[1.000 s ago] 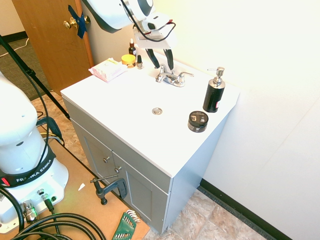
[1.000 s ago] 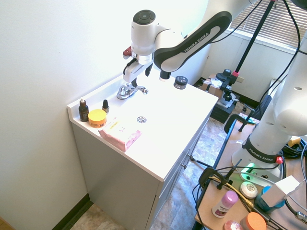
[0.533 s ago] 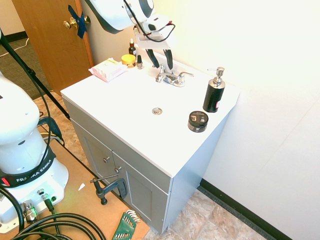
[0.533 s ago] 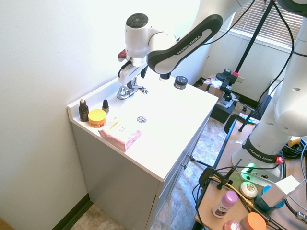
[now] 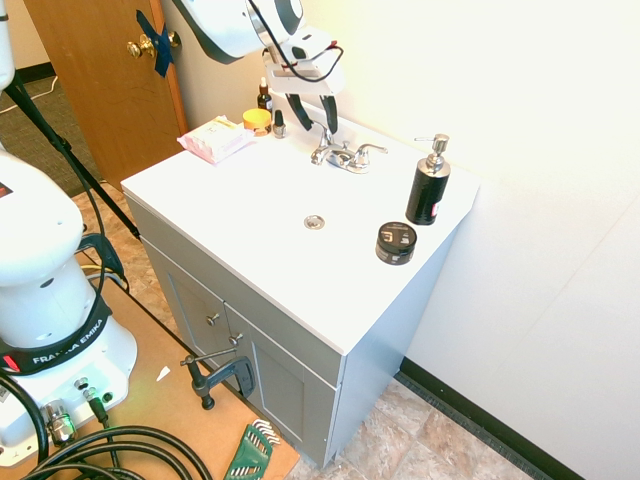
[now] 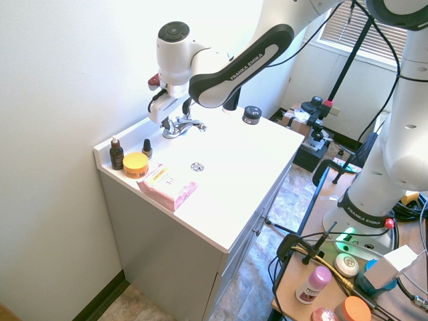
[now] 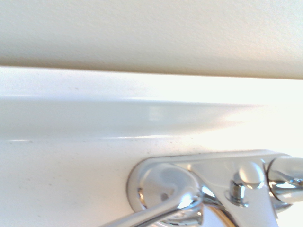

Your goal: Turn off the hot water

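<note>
Chrome hot lever (image 5: 324, 137) sits at the faucet's (image 5: 341, 155) left end by the back wall, w/ gripper (image 5: 314, 113) hanging just over it, fingers spread apart, soap pump (image 5: 429, 182) and black jar (image 5: 396, 242) well off right.

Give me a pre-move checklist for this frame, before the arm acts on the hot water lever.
1. Gripper open wide enough to take the lever: ok, fingers spread.
2. Gripper over the hot lever, not the other lever: ok.
3. Fingers touching the lever: cannot tell; not clear in either exterior view.
4. Water running from the spout: no; none visible.
5. Dropper bottle clear of the gripper: ok, apart.
6. Lever in wrist view: ok, at the frame's lower edge.
</note>
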